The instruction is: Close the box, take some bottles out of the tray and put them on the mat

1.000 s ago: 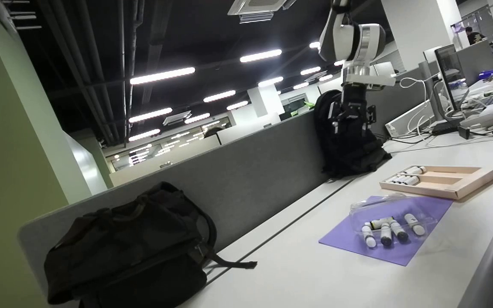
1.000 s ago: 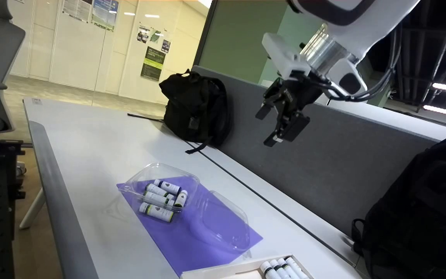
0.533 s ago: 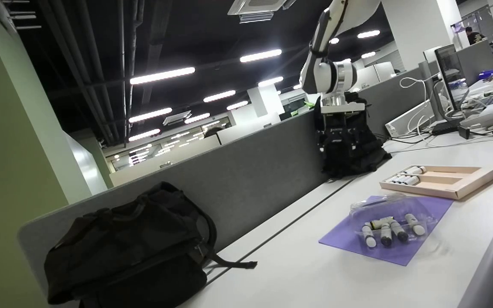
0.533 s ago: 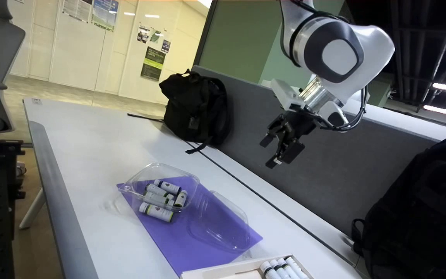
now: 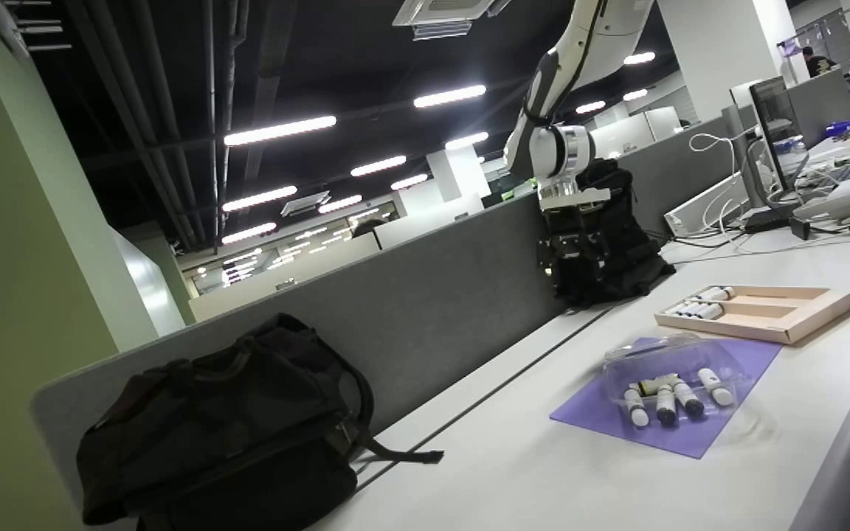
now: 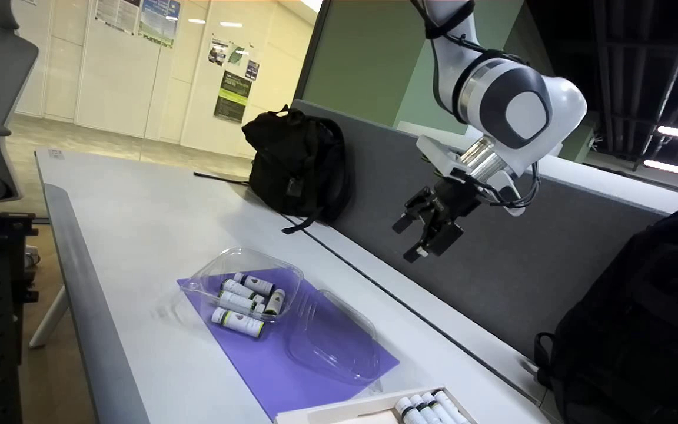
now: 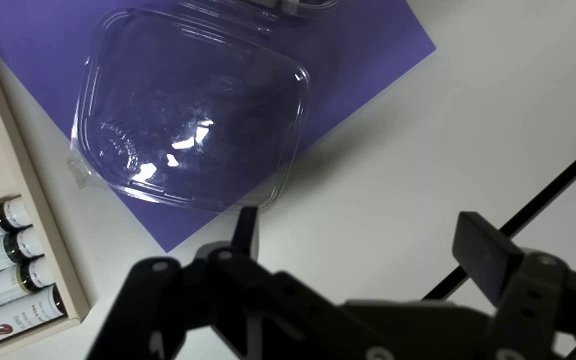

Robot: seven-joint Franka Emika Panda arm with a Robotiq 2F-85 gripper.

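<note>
The step in hand looks like closing the clear plastic clamshell (image 5: 672, 361), which lies on the purple mat (image 6: 277, 377) with its lid (image 7: 193, 100) laid back. The tool (image 7: 360, 240), spread and holding nothing, hangs above the tabletop (image 6: 139, 235), beyond the lid's free edge. Best come down outside that edge, slip under the rim and swing it over in an arc; a flat push could drag the clamshell and upset the loose bottles (image 6: 239, 301) in its base (image 6: 259, 262). The clamshell's long axis runs aslant to the mat's edges, lid pointing toward the corner near the tan tray (image 5: 823, 318), whose white-capped bottles (image 7: 8, 280) lie square to its mat-side wall.
</note>
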